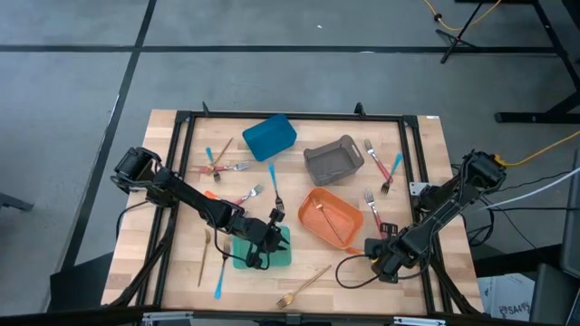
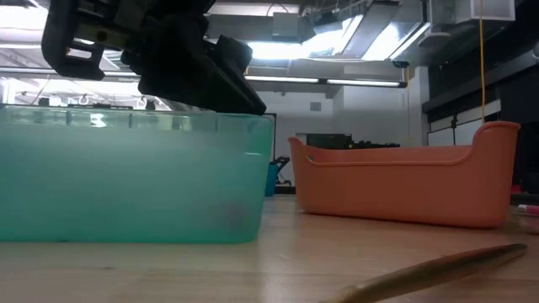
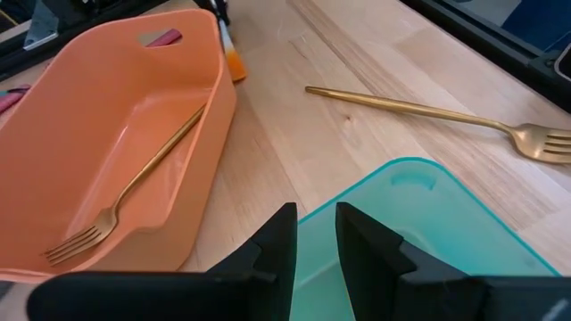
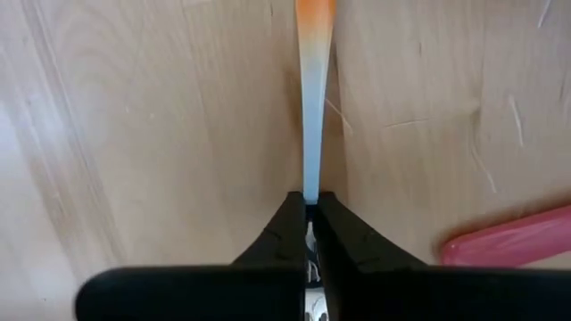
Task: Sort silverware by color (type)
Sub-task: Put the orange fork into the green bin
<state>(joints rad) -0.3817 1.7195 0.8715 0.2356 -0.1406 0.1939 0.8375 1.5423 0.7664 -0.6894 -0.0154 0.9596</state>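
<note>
R gripper [image 4: 311, 207] pinched shut on an orange-handled utensil [image 4: 312, 107], low on the wood table [image 4: 161, 134] nr the front right

L gripper [image 3: 316, 234] w/ fingers a narrow gap apart, nothing seen between them, over the teal bin [image 3: 419, 214]; orange bin [image 3: 107, 116] beside it w/ one gold fork [image 3: 125, 192] inside, 2nd gold fork [image 3: 428, 111] on the table nr teal bin; pink handle [image 4: 508, 239] close to R gripper; other blue- & pink-handled forks lie scattered by the blue bin [image 1: 269, 137] & grey bin [image 1: 333, 159]
</note>
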